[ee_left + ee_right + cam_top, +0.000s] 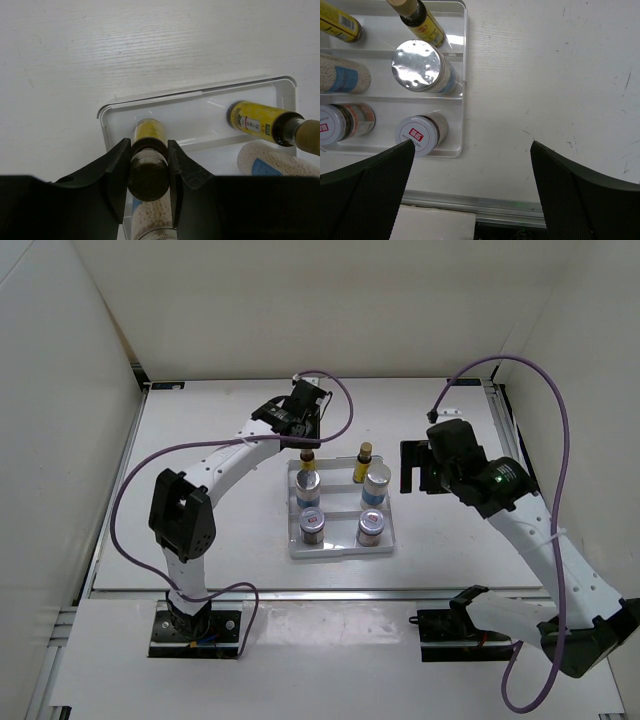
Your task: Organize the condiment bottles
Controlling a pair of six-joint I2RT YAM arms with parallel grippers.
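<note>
The white tray (341, 553) holds the condiment bottles in two columns. My left gripper (305, 445) (148, 150) is shut on the dark cap of a slim amber bottle (149, 172) that stands upright in the tray's far left corner. The second amber bottle (364, 462) (257, 120) stands in the far right corner. Two white silver-capped bottles (308, 488) (417, 65) fill the middle row. Two short jars (313, 527) (417, 134) fill the near row. My right gripper (415, 468) (472, 150) hangs open over bare table just right of the tray, holding nothing.
An aluminium rail (470, 202) runs along the table's edge. White walls (60, 440) close in the left, back and right sides. A purple cable (560, 420) loops above the right arm.
</note>
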